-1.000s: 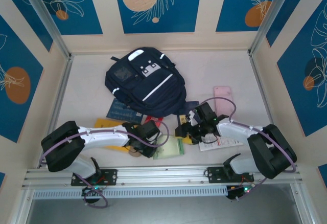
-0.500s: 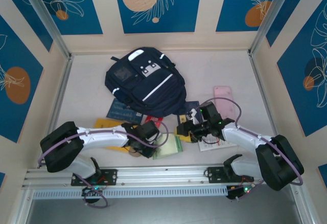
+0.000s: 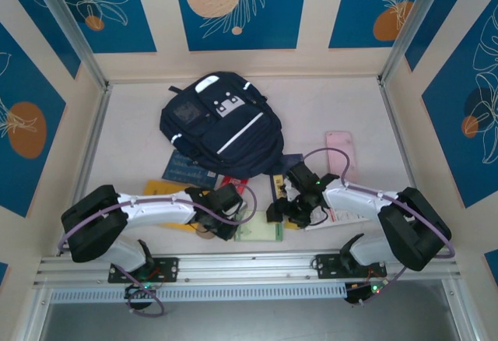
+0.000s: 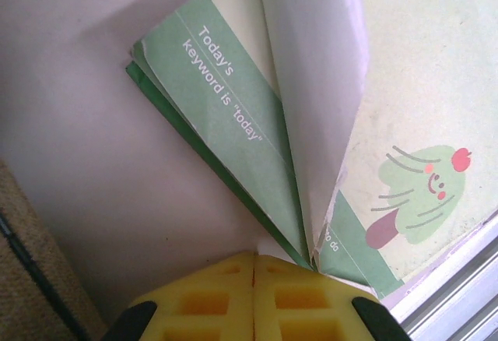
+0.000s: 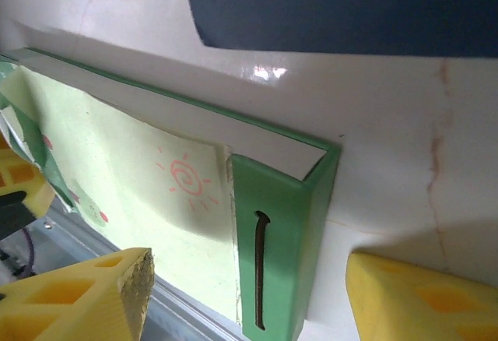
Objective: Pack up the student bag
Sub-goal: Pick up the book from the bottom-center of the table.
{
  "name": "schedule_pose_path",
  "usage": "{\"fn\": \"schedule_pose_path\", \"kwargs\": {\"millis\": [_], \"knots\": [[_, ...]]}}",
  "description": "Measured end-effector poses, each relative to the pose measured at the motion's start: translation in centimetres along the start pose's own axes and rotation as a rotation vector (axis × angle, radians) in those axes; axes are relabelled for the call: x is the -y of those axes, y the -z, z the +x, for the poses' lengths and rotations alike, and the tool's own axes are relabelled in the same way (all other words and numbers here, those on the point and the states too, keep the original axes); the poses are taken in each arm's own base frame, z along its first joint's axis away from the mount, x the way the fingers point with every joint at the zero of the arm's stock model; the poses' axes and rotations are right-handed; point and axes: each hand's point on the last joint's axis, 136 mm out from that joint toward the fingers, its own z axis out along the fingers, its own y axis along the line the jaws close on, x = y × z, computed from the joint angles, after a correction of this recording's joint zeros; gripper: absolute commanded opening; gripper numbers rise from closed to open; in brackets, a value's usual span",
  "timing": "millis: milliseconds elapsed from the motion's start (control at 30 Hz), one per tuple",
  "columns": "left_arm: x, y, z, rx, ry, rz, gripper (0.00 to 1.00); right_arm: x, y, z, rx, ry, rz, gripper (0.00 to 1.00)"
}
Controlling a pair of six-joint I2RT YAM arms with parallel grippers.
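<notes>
The student bag (image 3: 222, 123), dark navy with white stripes, lies flat at the back middle of the table. In front of it a green notepad (image 3: 261, 232) rests near the front rail. My left gripper (image 3: 237, 220) is at the pad's left corner. In the left wrist view its yellow fingertips (image 4: 254, 259) are shut, with the notepad (image 4: 233, 115) and its sheets fanning out from them. My right gripper (image 3: 278, 209) is at the pad's right end. It (image 5: 257, 294) stands open, its jaws on either side of the notepad's green spine (image 5: 276, 240).
Loose items lie in front of the bag: a navy booklet (image 3: 189, 171), a yellow item (image 3: 163, 189), a white paper (image 3: 336, 218) and a pink case (image 3: 340, 145). The front rail (image 3: 249, 267) runs close in front of the pad. Walls enclose the table.
My right gripper has moved toward the front rail and down onto the notepad's end, and its jaws have narrowed and then widened. The notepad now lies flatter. The left arm has stayed put.
</notes>
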Motion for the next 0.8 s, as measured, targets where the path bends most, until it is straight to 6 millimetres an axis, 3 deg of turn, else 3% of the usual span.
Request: {"fn": "schedule_pose_path", "kwargs": {"millis": [400, 467, 633, 800], "knots": [[0.0, 0.0, 0.0, 0.002, 0.000, 0.001, 0.06, -2.2, -0.5, 0.0, 0.000, -0.073, -0.163, 0.69], [0.0, 0.0, 0.0, 0.003, -0.001, 0.002, 0.06, -3.7, -0.3, 0.7, -0.029, -0.051, -0.254, 0.68], [0.0, 0.0, -0.1, 0.006, -0.001, 0.004, 0.06, -7.2, 3.1, 1.0, 0.003, 0.028, -0.472, 0.63], [0.0, -0.1, -0.1, 0.006, -0.001, 0.004, 0.06, -8.0, 5.5, 0.7, 0.057, 0.054, -0.561, 0.61]]}}
